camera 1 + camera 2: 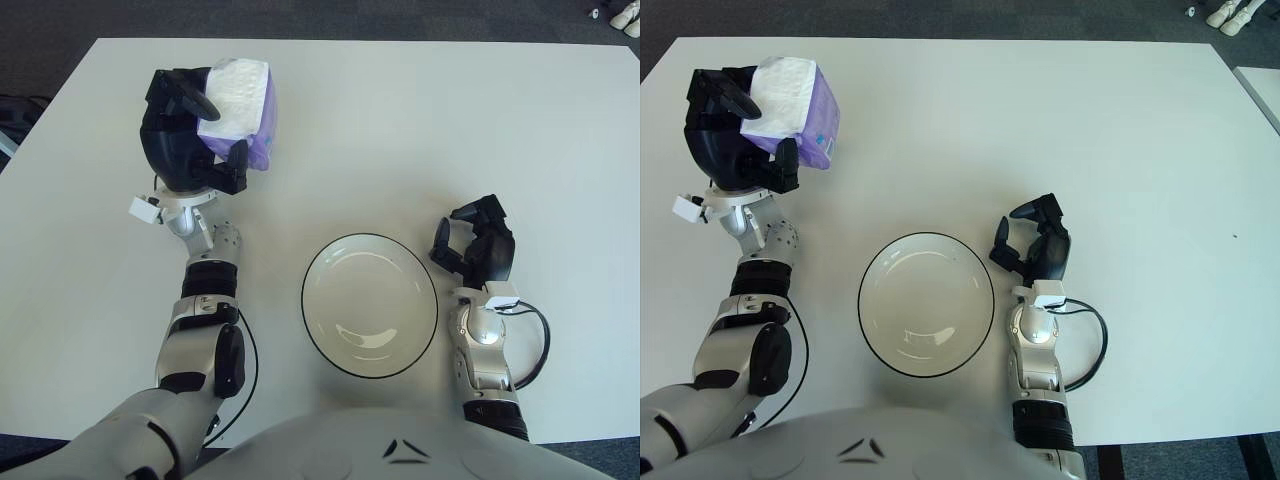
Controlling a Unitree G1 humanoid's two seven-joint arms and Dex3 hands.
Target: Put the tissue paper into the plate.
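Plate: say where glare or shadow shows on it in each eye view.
Left eye view: the plate carries small bright highlights on its near inner wall and a thin shadow along its near rim. Right eye view: the same glints sit low in the bowl, with no strong shadow inside.
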